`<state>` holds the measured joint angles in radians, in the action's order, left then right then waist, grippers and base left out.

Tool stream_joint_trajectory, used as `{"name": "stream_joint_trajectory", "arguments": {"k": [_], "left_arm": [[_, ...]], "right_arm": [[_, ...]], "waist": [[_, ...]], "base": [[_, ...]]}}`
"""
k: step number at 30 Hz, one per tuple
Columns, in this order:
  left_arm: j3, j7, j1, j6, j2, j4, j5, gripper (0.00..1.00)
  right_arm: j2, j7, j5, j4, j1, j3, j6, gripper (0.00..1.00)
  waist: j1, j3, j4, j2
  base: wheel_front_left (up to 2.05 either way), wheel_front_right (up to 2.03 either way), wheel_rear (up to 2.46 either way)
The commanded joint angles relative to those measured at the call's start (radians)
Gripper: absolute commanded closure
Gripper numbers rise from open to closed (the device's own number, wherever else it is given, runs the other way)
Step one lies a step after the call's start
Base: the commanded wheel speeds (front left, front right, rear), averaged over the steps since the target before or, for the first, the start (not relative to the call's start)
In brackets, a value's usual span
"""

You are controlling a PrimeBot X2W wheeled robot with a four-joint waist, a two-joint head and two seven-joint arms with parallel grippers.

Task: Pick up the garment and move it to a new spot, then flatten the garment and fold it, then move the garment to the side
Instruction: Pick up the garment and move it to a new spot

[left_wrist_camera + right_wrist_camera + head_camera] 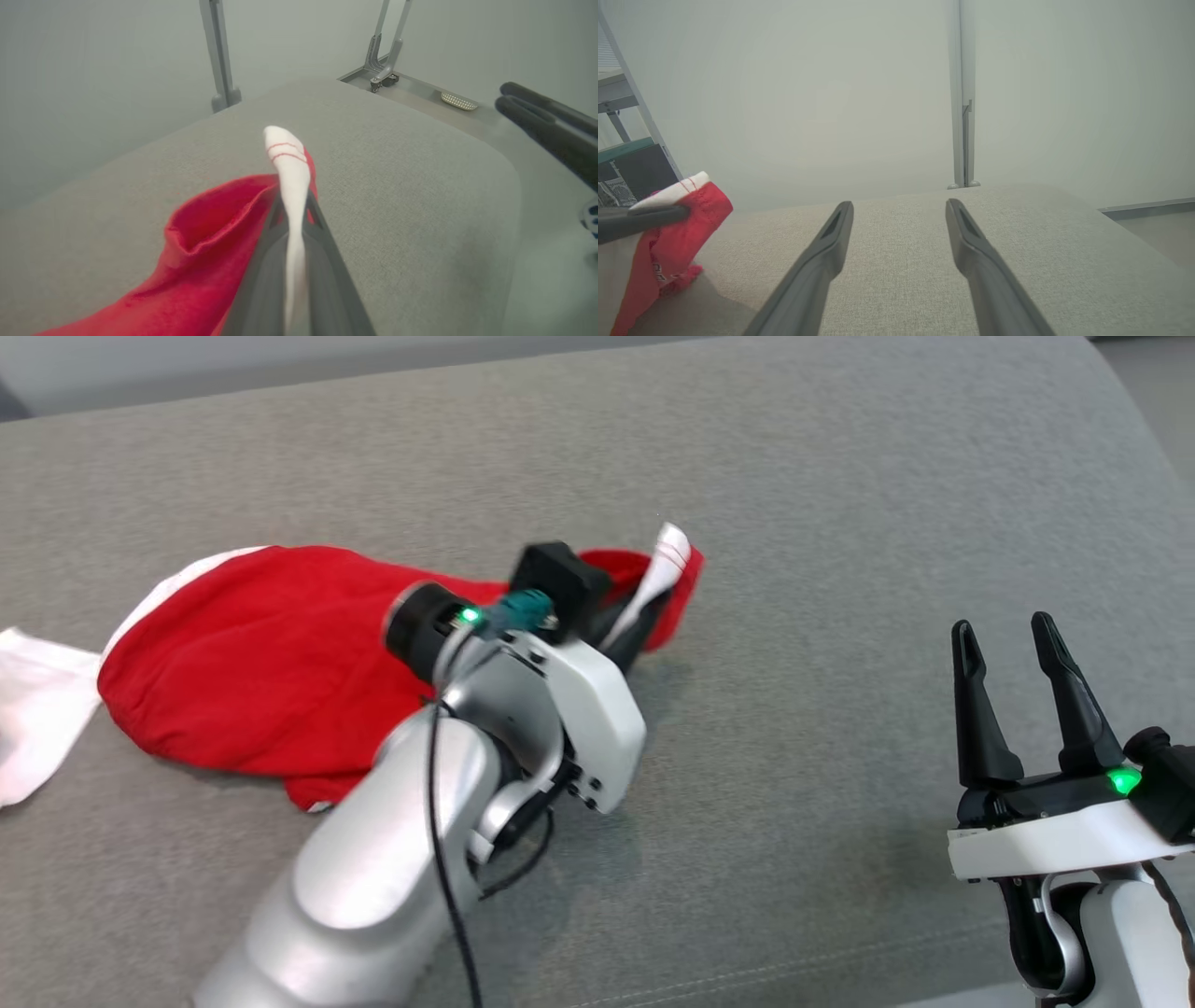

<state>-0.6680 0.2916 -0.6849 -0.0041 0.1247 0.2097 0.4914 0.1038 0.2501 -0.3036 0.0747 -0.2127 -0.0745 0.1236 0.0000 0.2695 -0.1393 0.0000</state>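
Note:
A red garment [261, 663] with white trim lies crumpled on the grey cushion [794, 523], left of centre. My left gripper [644, 607] is shut on its white striped edge [289, 158], lifting that corner a little off the fabric; the red cloth [205, 242] sags down to the left of the fingers. The raised corner [686, 200] hangs at the left edge of the right wrist view. My right gripper [1018, 644] stands open at the lower right, well apart from the garment, with nothing between its fingers [831, 247].
A white piece of cloth [33, 709] lies at the far left edge of the cushion. Metal frame legs [222, 56] and a floor rail [420, 88] stand beyond the cushion's far edge. A shelf unit [621, 140] sits at the left.

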Motion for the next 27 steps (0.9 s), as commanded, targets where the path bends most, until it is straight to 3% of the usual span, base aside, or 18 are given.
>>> {"name": "stream_joint_trajectory", "arguments": {"k": [1, 6, 13, 14, 15, 21, 27], "left_arm": [[0.026, 0.001, -0.038, -0.009, 0.008, -0.013, -0.006, 1.0], [-0.027, -0.001, -0.089, -0.042, -0.041, 0.137, 0.001, 1.0], [-0.048, -0.007, -0.145, -0.048, -0.057, 0.312, 0.004, 1.0], [-0.05, -0.007, -0.149, -0.05, -0.058, 0.33, 0.005, 0.58], [-0.052, -0.011, -0.155, -0.05, -0.058, 0.344, 0.003, 0.0], [-0.07, -0.047, -0.175, -0.068, -0.063, 0.352, 0.006, 0.0], [-0.081, -0.088, -0.179, -0.054, -0.059, 0.195, -0.006, 0.0]], "right_arm": [[0.003, 0.012, -0.007, -0.033, 0.003, -0.018, 0.007, 0.0], [-0.012, 0.012, -0.014, -0.035, -0.003, -0.025, 0.007, 0.0], [-0.033, 0.012, -0.035, -0.03, -0.022, -0.037, 0.007, 0.0], [-0.035, 0.012, -0.037, -0.028, -0.021, -0.035, 0.007, 0.0], [-0.037, 0.012, -0.038, -0.026, -0.02, -0.034, 0.007, 0.0], [-0.043, 0.012, -0.036, -0.013, -0.015, -0.018, 0.007, 0.0], [-0.03, 0.012, -0.023, -0.013, -0.028, -0.01, 0.007, 0.0]], "waist": [[0.0, 0.031, -0.053, 0.0], [0.0, 0.075, -0.153, 0.0], [0.0, 0.129, -0.259, 0.0], [0.0, 0.131, -0.262, 0.0], [0.0, 0.132, -0.263, 0.0], [0.0, 0.117, -0.226, 0.0], [0.0, 0.083, -0.147, 0.0]], "base": [[0.0, 0.0, 0.0], [0.0, 0.0, 0.0], [0.0, 0.0, 0.0], [0.0, 0.0, 0.0], [0.0, 0.0, 0.0], [0.0, 0.0, 0.0], [0.0, 0.0, 0.0]]}}
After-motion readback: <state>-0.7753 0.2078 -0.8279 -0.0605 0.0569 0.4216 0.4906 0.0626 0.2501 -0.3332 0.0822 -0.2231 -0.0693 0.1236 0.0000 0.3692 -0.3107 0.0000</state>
